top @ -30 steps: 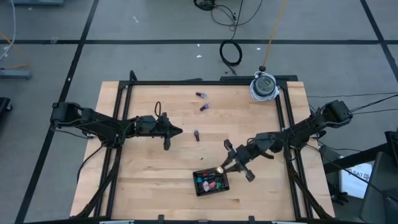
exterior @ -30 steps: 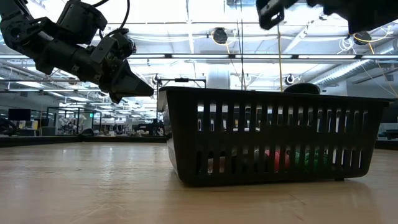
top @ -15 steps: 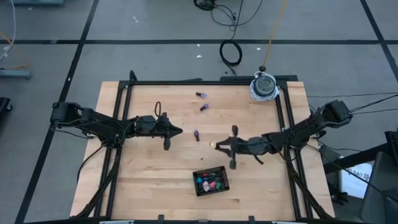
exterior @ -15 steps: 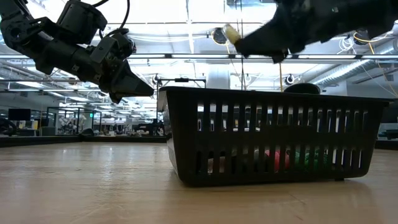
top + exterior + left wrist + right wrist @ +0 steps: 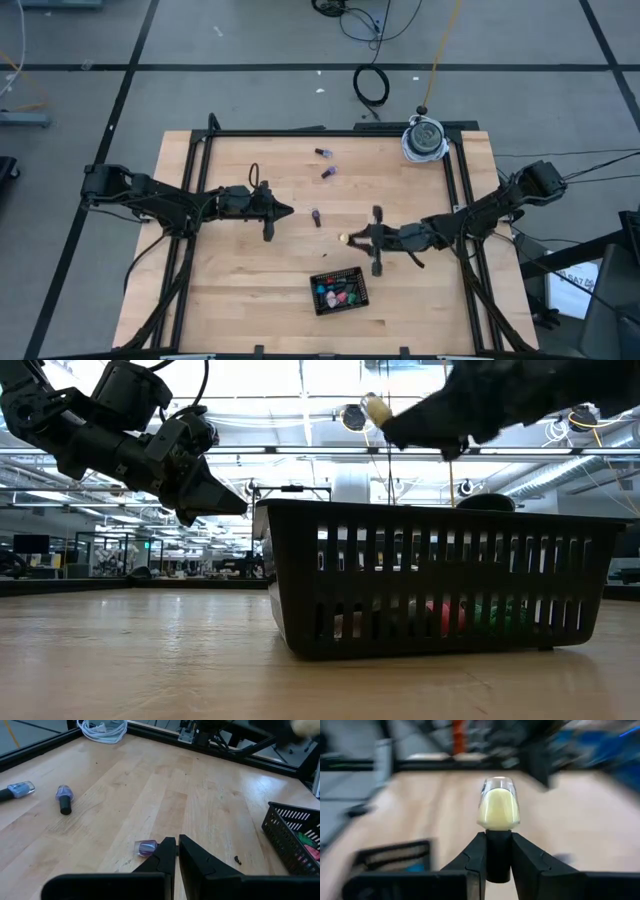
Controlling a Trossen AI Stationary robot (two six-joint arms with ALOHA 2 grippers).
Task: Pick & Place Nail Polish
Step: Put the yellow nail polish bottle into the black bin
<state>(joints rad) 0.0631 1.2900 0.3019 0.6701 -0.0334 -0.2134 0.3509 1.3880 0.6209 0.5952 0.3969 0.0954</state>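
Note:
My right gripper is shut on a tiny pale yellow nail polish bottle above the table's middle, beyond the far side of the black basket. The basket stands on the table and holds several coloured bottles. My left gripper is shut and empty, hovering left of a purple bottle that lies on its side on the wood. That bottle also shows in the left wrist view. Two more bottles lie farther back. My right gripper pinches the yellow bottle's dark cap between its two fingers. The fingers lie about level and point toward the table's left. The glass body sticks out past the fingertips, lifted clear of the table.
A white coil of cable lies at the far right corner of the table. A black frame runs along the far edge and both sides. A small dark speck lies on the wood near the basket.
My right gripper has gone from over the basket's far edge toward the table's far and left side, carrying the yellow bottle. It has turned from slanting down to about level, pointing left. It is still moving.

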